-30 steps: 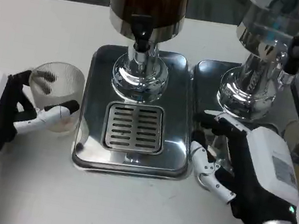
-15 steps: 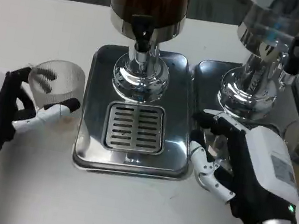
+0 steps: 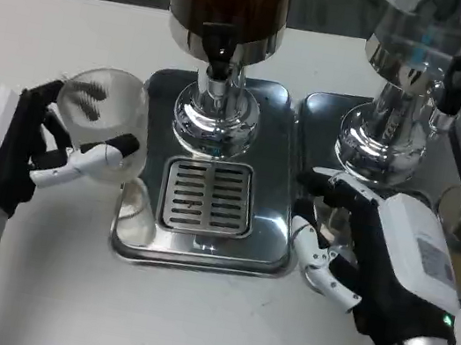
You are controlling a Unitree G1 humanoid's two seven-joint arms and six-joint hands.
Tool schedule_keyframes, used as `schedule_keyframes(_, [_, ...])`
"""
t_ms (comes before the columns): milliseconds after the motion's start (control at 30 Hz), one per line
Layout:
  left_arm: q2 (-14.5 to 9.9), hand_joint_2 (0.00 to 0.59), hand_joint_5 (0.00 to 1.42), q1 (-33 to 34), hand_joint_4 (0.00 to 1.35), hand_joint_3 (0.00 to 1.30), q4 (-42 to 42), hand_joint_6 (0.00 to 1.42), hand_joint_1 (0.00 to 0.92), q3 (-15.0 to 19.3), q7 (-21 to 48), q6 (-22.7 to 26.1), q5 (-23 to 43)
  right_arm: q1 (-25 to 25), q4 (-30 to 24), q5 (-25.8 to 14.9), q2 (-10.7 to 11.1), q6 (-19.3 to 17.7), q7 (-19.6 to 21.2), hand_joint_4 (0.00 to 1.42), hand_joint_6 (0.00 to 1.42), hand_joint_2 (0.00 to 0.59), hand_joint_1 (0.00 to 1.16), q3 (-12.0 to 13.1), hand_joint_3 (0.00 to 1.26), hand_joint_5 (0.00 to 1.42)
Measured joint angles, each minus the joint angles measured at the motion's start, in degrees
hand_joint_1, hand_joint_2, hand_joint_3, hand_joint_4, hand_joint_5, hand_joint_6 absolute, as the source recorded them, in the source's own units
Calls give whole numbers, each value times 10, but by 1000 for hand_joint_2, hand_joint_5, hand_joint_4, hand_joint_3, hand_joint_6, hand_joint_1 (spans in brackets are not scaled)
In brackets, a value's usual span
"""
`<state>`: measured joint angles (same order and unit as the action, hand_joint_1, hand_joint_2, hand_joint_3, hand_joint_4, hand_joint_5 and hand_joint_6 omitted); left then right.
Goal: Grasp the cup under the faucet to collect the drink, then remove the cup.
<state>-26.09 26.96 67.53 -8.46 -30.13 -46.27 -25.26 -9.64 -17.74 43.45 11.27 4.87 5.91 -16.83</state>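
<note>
Cup (image 3: 101, 118) grasped by left hand (image 3: 15, 154), beside drip tray (image 3: 213, 169).
Faucet (image 3: 219, 59) above the tray (cup left of it); right hand (image 3: 376, 261) released, fingers spread in the air.

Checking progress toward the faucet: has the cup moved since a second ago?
Yes. The clear cup, held by the left hand, has shifted right, now reaching the steel drip tray's left edge.

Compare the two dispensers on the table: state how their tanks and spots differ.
The left dispenser holds dark brown liquid; the right dispenser has a clear tank. The left dispenser stands on the tray with a slotted grate, near the cup; the right one stands behind the right hand. Both have chrome bases and black taps.
</note>
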Motion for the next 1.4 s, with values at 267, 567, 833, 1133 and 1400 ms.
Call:
schedule_keyframes(267, [27, 130, 951, 30, 612, 566, 0, 1252, 446, -23, 33, 12, -3, -7, -10, 2, -11, 0, 2, 347, 285, 436, 253, -1, 361, 356])
schedule_keyframes(567, [49, 129, 943, 49, 612, 572, 11, 1253, 447, -48, 62, 31, -12, -21, -30, 12, -23, 0, 10, 347, 285, 436, 253, -2, 361, 356])
schedule_keyframes(833, [55, 129, 932, 60, 611, 568, 17, 1217, 437, -61, 73, 42, -23, -30, -31, 16, -31, 0, 17, 347, 285, 436, 253, -2, 361, 356])
schedule_keyframes(1133, [55, 75, 781, 73, 512, 463, 19, 1016, 255, -72, 89, 51, -24, -32, -32, 22, -39, 0, 18, 347, 285, 436, 253, -2, 361, 356])
schedule_keyframes(1400, [46, 50, 531, 74, 328, 376, 19, 813, 164, -85, 119, 48, -27, -32, -31, 22, -41, 0, 18, 347, 285, 436, 253, -2, 364, 356])
